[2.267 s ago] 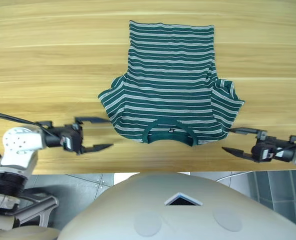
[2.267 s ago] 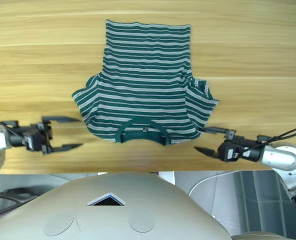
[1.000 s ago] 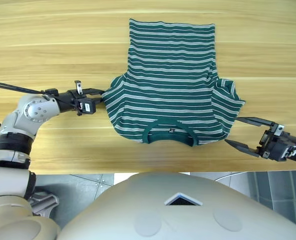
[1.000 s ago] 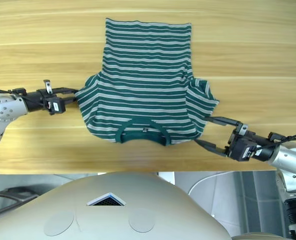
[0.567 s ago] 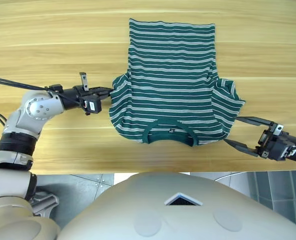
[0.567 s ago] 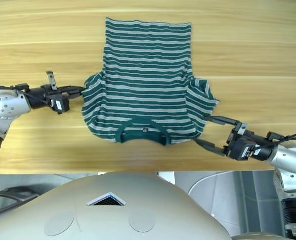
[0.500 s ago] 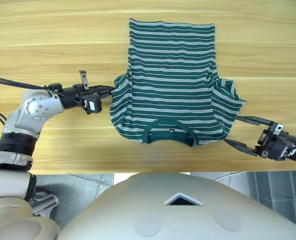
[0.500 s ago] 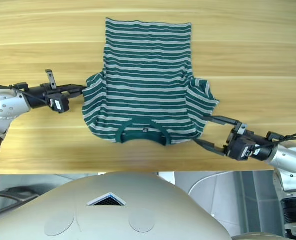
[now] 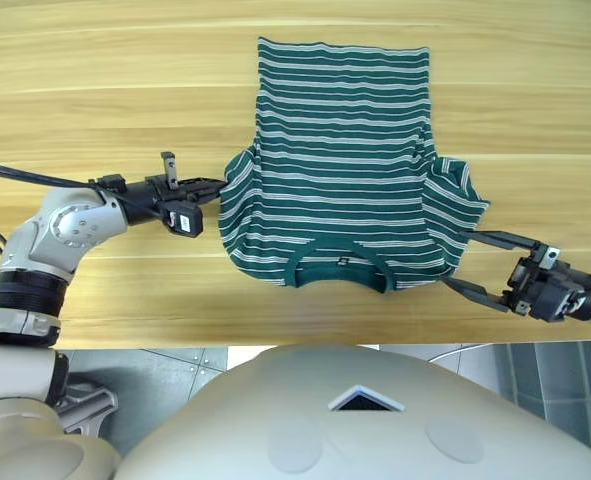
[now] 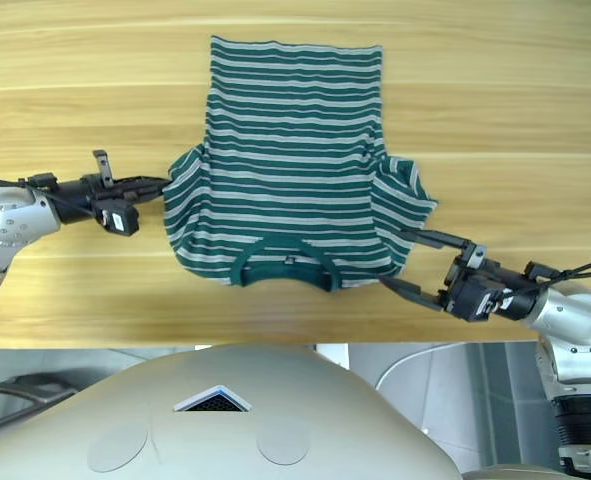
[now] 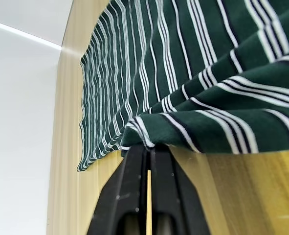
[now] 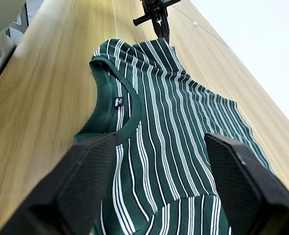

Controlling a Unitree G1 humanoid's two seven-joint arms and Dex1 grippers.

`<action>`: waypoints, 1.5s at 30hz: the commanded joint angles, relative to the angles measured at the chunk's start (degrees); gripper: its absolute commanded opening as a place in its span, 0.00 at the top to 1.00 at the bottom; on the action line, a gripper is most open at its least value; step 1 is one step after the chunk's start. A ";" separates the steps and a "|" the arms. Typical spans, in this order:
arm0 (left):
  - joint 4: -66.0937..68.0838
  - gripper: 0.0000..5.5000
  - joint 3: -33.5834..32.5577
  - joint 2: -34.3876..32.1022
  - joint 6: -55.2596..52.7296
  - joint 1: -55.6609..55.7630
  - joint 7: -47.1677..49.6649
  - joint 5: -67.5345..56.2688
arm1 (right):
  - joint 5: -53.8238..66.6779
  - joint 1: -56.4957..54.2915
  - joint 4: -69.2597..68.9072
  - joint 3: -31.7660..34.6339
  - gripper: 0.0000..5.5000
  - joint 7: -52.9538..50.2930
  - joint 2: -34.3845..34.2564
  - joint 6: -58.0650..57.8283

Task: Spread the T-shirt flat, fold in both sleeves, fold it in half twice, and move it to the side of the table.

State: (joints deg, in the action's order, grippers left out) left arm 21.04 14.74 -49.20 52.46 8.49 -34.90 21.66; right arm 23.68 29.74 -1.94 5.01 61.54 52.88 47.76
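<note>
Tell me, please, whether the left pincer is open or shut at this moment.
Shut. In the left wrist view the left pincer has its fingers pressed together, with the sleeve edge of the striped shirt pinched between them.

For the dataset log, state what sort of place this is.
Probably an indoor lab or test room: a plain wooden table with a striped T-shirt laid out, a grey tiled floor below its near edge, and a bare white wall beyond it.

Silver-grey rounded metal left arm [image 9: 70, 225], small screw holes on joint housing, thin black cables [image 9: 30, 178] trailing left. Matte black left gripper [image 9: 215, 186], slim. Right arm [image 10: 567, 318] same silver-grey w/ black cable. Right gripper [image 9: 459, 260] black, long tapered fingers [image 12: 85, 181], finely ribbed.
</note>
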 commanded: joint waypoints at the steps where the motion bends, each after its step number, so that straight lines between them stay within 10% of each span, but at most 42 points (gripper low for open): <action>1: -1.28 0.99 -0.33 -0.20 0.95 0.56 1.61 1.39 | -0.07 -0.44 -0.83 0.15 0.40 0.68 -0.22 -0.69; 45: -3.14 0.99 11.45 9.46 -7.61 12.70 0.36 13.93 | -4.24 0.38 -8.60 -1.61 0.40 -1.35 -2.92 -1.76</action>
State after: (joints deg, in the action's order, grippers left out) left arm 17.45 25.33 -40.31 45.44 19.93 -34.04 34.64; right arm 20.20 30.46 -10.02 3.61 60.32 50.16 46.26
